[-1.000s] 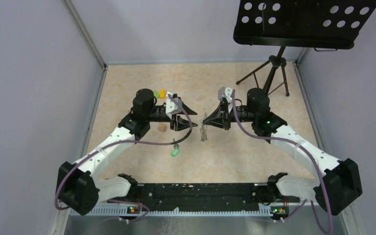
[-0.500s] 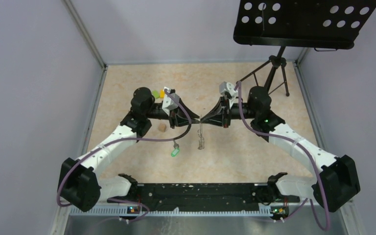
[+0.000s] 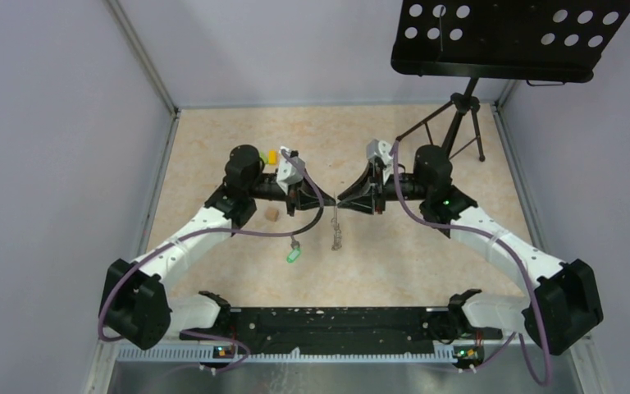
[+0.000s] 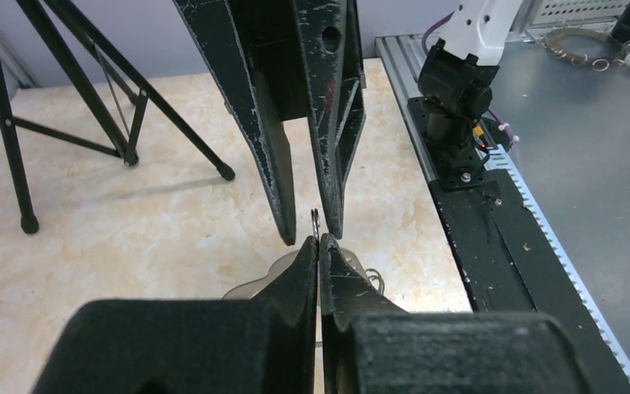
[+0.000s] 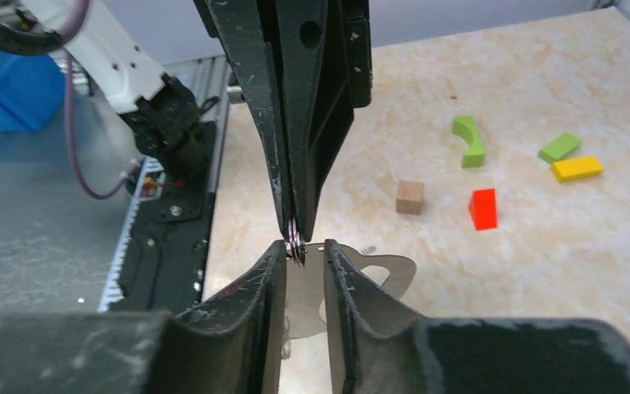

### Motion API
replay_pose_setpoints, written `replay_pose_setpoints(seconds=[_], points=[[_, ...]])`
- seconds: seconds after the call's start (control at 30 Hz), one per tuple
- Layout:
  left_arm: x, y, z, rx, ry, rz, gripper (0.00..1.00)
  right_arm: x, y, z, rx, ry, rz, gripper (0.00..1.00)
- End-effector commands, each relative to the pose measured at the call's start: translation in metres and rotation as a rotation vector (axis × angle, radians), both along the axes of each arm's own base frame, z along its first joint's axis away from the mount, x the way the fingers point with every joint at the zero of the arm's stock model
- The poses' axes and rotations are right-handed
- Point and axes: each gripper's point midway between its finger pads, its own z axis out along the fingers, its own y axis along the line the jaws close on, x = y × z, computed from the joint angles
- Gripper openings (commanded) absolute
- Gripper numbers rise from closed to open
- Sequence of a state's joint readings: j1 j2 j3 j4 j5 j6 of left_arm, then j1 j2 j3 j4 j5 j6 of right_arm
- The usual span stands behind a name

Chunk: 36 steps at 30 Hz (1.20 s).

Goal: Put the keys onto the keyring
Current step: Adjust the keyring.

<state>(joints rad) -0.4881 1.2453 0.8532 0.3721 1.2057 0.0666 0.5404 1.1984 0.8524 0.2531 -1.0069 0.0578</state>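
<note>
keyring (image 5: 296, 244) shiny metal; tabletop (image 5: 558, 246) matt, marbled beige

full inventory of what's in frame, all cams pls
keyring: 1, silvery metal, pinched above mid-table
hanging keys: count unclear, silver-grey, dangling below the meeting fingertips
tagged key: 1, silver with green tag, on the table near the left arm
cube: 1, tan, on the table
red block: 1, red, beside the cube
yellow block: 1, yellow, far left of the table
green blocks: 2, green, one curved, one flat by the yellow
music stand: 1, black, far right corner
table: 1, beige marbled
left gripper: 1, black, fingers shut on the keyring
right gripper: 1, black, fingers slightly apart, tip to tip with the left
</note>
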Motion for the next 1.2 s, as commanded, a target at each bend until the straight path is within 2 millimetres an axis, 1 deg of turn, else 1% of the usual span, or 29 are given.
replay_pose_setpoints(seconds=[0.0,0.07,0.13,0.27,0.4,0.6,0.73,0.87,0.97,1.07,1.17], points=[[0.009,-0.002,0.003,0.080,-0.146,0.059,0.00,0.013,-0.012,0.011,-0.054,-0.199,-0.081,0.30],[0.013,-0.001,-0.006,0.160,-0.175,0.092,0.00,0.015,-0.018,0.011,-0.089,-0.270,-0.111,0.41],[0.013,0.000,-0.016,0.247,-0.181,0.111,0.00,0.016,-0.024,0.006,-0.126,-0.314,-0.130,0.46],[0.014,-0.005,-0.020,0.348,-0.236,0.136,0.00,0.011,-0.022,-0.002,-0.148,-0.339,-0.109,0.49],[0.010,-0.013,-0.016,0.354,-0.241,0.133,0.00,0.008,-0.015,-0.007,-0.155,-0.327,-0.081,0.48],[0.002,-0.018,-0.007,0.282,-0.211,0.115,0.00,0.007,-0.009,-0.015,-0.148,-0.290,-0.069,0.37],[0.001,-0.022,-0.005,0.257,-0.195,0.109,0.00,-0.001,-0.004,-0.021,-0.138,-0.255,-0.021,0.36],[0.001,-0.024,-0.008,0.252,-0.184,0.105,0.00,-0.001,-0.001,-0.027,-0.145,-0.223,-0.013,0.33],[0.001,-0.024,-0.009,0.251,-0.179,0.104,0.00,0.001,0.002,-0.023,-0.136,-0.235,-0.018,0.24],[0.001,-0.024,-0.012,0.255,-0.176,0.106,0.00,0.001,0.003,-0.021,-0.131,-0.239,-0.019,0.14],[0.002,-0.023,-0.014,0.258,-0.174,0.108,0.00,0.002,0.003,-0.020,-0.130,-0.241,-0.023,0.00]])
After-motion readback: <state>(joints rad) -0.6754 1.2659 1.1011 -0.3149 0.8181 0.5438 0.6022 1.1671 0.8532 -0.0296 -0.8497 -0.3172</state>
